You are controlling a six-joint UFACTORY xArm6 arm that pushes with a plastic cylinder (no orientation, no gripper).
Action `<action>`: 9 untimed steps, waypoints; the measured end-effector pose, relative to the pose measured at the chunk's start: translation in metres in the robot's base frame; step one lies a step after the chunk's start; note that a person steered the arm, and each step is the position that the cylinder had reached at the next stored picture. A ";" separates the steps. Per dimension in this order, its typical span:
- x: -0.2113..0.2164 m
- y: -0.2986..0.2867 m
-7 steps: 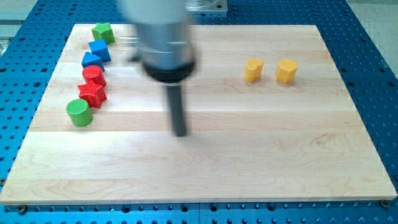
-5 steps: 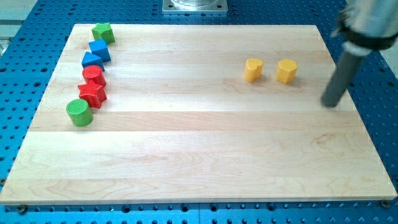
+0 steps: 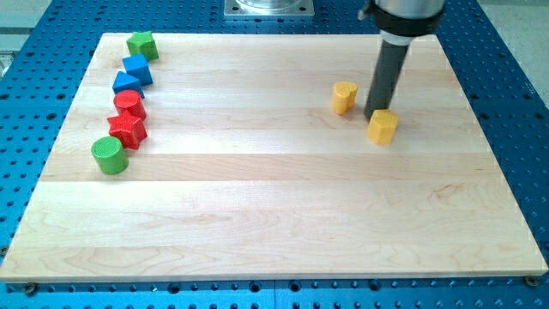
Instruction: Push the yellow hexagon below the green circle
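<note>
The yellow hexagon [image 3: 383, 126] lies right of the board's middle. My tip [image 3: 375, 117] stands just above and slightly left of it, touching or nearly touching its top edge. The green circle [image 3: 109, 156] lies far off at the view's left, at the lower end of a chain of blocks. A second yellow block, heart-like in shape [image 3: 344, 97], lies just left of the rod.
Above the green circle runs a chain: a red star [image 3: 128, 129], a red circle [image 3: 129, 104], two blue blocks [image 3: 127, 83] [image 3: 137, 69] and a green star [image 3: 141, 43]. The wooden board [image 3: 274, 215] sits on a blue perforated table.
My tip swept from the board's middle to the far right, then came back left to above the yellow hexagon. The hexagon has slid down and left; the yellow heart shifted slightly left.
</note>
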State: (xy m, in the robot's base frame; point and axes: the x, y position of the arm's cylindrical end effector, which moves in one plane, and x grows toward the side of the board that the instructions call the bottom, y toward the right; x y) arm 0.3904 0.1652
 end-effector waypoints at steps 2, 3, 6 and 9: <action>0.026 0.027; 0.052 -0.037; 0.082 -0.255; 0.097 -0.282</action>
State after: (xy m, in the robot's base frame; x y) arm 0.4874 -0.1169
